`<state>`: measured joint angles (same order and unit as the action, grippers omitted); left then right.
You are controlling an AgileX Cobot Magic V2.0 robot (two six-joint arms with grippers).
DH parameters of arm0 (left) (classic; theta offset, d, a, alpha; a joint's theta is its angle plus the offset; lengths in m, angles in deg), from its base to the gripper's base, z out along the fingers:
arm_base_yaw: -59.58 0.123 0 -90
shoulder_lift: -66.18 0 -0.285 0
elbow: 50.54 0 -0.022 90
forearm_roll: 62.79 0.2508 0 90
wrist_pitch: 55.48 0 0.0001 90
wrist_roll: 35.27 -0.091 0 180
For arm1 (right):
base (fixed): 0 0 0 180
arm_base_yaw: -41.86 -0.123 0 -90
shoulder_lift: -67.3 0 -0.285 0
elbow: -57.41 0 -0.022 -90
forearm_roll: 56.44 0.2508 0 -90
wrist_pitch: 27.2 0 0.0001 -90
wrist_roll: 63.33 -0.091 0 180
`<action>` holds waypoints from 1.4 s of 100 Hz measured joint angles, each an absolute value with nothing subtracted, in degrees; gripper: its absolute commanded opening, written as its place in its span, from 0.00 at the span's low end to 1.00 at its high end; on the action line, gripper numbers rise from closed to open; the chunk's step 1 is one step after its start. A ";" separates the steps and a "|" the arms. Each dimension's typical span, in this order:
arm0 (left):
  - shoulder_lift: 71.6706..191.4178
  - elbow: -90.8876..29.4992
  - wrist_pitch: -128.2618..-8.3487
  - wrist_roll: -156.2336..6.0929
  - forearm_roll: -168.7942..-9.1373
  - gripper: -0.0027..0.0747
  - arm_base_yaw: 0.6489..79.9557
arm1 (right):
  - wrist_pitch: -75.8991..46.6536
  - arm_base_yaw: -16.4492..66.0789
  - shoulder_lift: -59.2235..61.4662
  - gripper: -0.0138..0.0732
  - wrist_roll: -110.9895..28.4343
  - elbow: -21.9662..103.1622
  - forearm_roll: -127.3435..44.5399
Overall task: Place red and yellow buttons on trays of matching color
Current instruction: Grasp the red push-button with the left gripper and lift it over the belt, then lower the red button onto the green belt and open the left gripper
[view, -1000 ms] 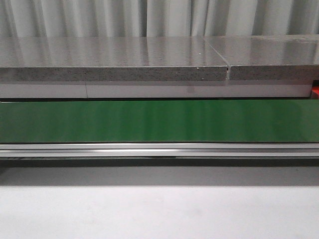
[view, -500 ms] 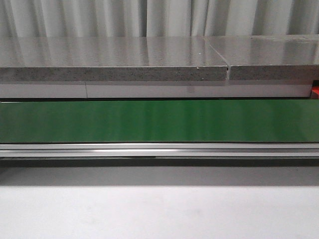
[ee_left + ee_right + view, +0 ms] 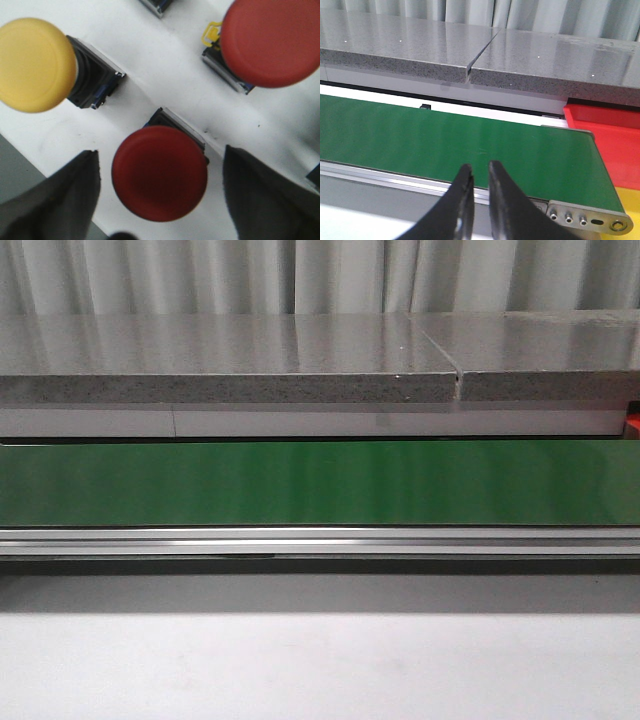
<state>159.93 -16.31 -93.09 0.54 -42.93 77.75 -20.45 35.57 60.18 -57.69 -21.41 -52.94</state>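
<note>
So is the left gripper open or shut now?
Open. In the left wrist view the left gripper has its two fingers wide apart on both sides of a red button, not touching it.

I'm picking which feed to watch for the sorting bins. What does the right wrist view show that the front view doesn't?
The right wrist view shows more of the red plastic tray, and only it shows a yellow surface just below it, the belt's roller end, and the right tool with its tips nearly together. The front view shows more of the white tabletop in the foreground. Both show the green conveyor belt, the grey speckled stone slab and the pale curtain.
</note>
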 measured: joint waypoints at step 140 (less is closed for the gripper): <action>153.90 -39.58 -108.20 -34.60 -72.33 0.01 69.54 | -20.45 35.57 60.18 0.27 -57.69 -21.41 -52.94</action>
